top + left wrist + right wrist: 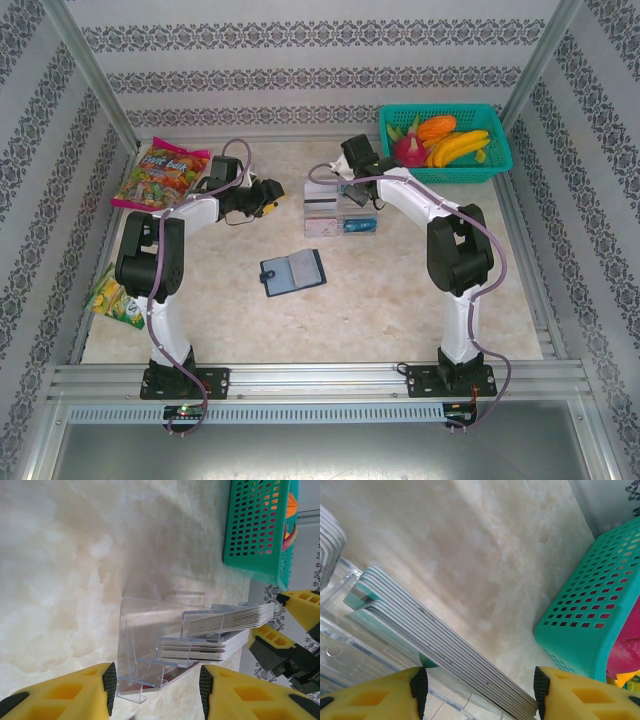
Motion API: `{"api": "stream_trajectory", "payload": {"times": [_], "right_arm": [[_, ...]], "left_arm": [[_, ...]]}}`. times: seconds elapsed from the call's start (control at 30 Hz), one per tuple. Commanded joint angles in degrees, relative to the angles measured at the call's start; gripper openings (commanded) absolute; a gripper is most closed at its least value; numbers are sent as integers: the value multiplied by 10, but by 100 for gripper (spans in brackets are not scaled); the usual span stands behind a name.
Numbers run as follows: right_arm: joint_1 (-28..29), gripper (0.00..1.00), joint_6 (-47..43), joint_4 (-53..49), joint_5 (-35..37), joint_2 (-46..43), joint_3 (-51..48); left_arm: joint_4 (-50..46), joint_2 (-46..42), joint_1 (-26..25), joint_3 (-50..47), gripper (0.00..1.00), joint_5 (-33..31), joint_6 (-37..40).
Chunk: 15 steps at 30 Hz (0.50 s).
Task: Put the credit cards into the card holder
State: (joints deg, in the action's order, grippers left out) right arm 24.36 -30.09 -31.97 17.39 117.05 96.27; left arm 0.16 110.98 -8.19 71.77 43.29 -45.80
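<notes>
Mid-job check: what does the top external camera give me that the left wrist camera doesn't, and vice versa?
Top external: the open card holder lying flat mid-table between the two arms, plus two snack bags at the left edge. Left wrist: a close edge-on look at the credit cards, individual edges visible, stacked in two tiers of the clear stand. Shared: the cards, the stand, the right end effector at the cards with fingers apart, the teal basket and the marble table.
</notes>
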Motion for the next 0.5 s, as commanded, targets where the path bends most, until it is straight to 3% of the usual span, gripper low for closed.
{"api": "stream_trajectory", "payload": {"times": [0.0, 0.27, 0.47], "right_arm": [[-5, 57, -3, -8, -24, -17, 19], [-9, 46, -5, -23, -56, -15, 26], [-11, 44, -10, -28, -62, -17, 26]], "left_arm": [[-7, 0, -5, 17, 50, 11, 6], [-8, 0, -5, 18, 50, 11, 6], [-5, 1, -5, 21, 50, 11, 2]]}}
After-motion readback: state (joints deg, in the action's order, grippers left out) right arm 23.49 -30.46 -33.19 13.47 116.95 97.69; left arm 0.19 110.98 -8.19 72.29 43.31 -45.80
